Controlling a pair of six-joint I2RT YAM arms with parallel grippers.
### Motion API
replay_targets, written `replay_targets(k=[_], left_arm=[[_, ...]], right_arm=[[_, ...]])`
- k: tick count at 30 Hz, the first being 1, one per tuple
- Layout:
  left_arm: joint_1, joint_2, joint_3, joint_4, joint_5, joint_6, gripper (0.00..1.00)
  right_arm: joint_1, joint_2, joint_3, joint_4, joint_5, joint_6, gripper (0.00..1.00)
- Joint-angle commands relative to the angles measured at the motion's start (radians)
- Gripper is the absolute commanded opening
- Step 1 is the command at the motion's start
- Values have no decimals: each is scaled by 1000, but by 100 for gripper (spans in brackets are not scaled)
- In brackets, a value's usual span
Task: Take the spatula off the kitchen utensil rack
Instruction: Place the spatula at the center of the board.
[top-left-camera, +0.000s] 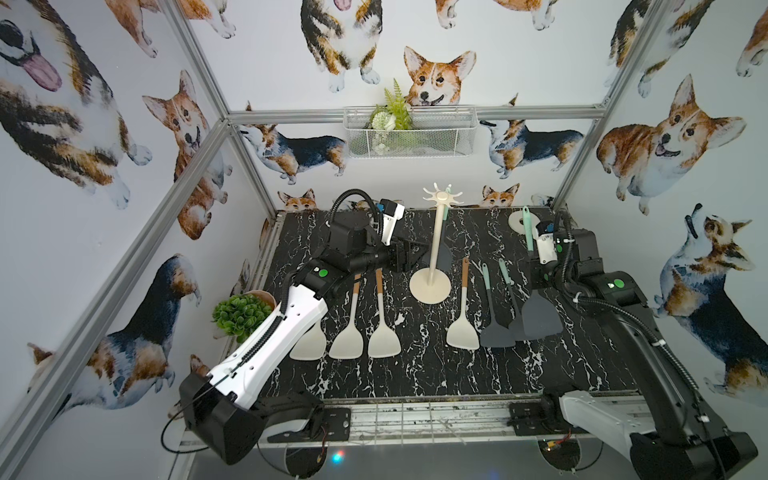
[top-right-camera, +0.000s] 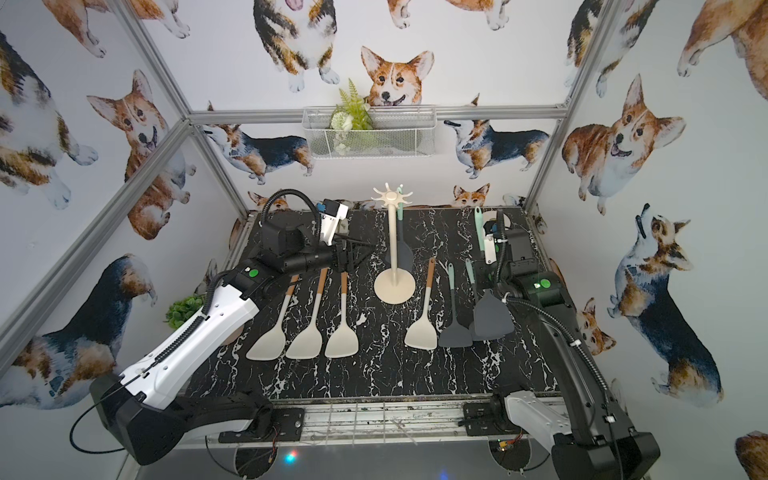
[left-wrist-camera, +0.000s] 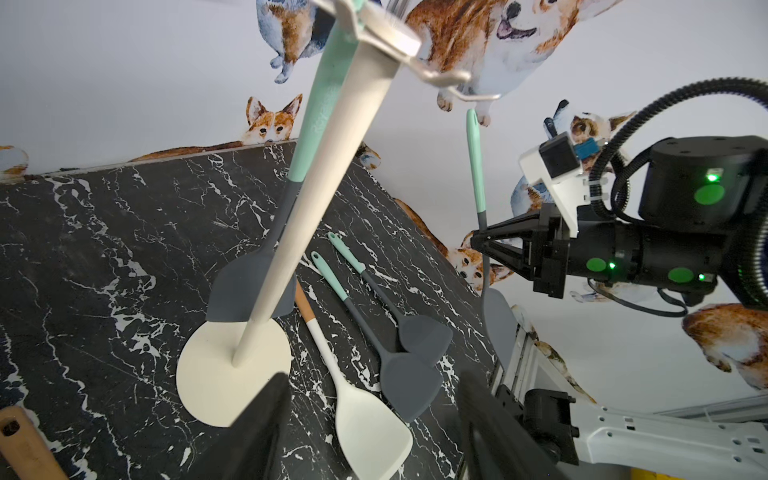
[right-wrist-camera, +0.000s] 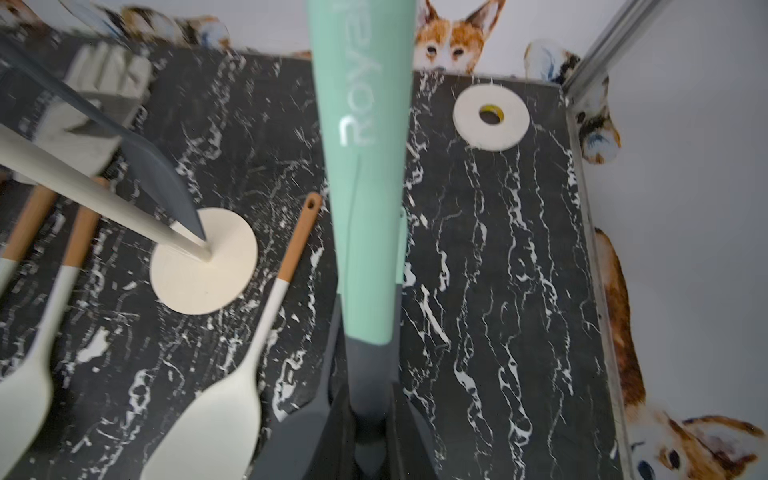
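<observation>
Right end effector (left-wrist-camera: 482, 239) grasping spatula (left-wrist-camera: 473, 166) at slim neck, upright, far right, well clear of rack (top-left-camera: 436, 241). Left end effector (top-left-camera: 417, 252) released, empty, just left of rack. Risks: spatula may pivot in narrow grip; left end effector may nudge rack, toppling it with second spatula (left-wrist-camera: 309, 124) hanging.

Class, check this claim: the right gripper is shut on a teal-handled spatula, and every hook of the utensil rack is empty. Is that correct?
Not quite. The utensil rack is not empty: a grey spatula hangs from its crown, as the left wrist view shows. The right gripper is indeed shut on a teal-handled spatula.
</observation>
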Motion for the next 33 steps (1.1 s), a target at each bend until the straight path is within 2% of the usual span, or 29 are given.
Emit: replay_targets(k=[1, 4, 9, 11, 16, 20, 26, 33], left_arm=[[15, 20, -36, 91, 98, 59, 66], [15, 19, -67, 109, 113, 102, 66], [14, -1, -92, 93, 84, 164, 66], [15, -4, -101, 100, 85, 173, 66], [13, -1, -116, 109, 78, 180, 66], [12, -8, -124, 109, 70, 186, 66], [11, -1, -129, 115, 72, 182, 66], [11, 5, -131, 119, 72, 179, 66]], right_arm=[[-52, 97, -23, -2, 118, -231, 0], [-134, 168, -18, 18, 119, -263, 0], [-324, 231, -66, 117, 18, -302, 0], [-350, 253, -95, 158, 19, -296, 0], [-354, 322, -161, 282, 80, -227, 0], [-355, 350, -216, 380, 81, -211, 0], [-355, 463, -210, 390, 88, -192, 0], [-354, 616, -114, 331, 46, -110, 0]])
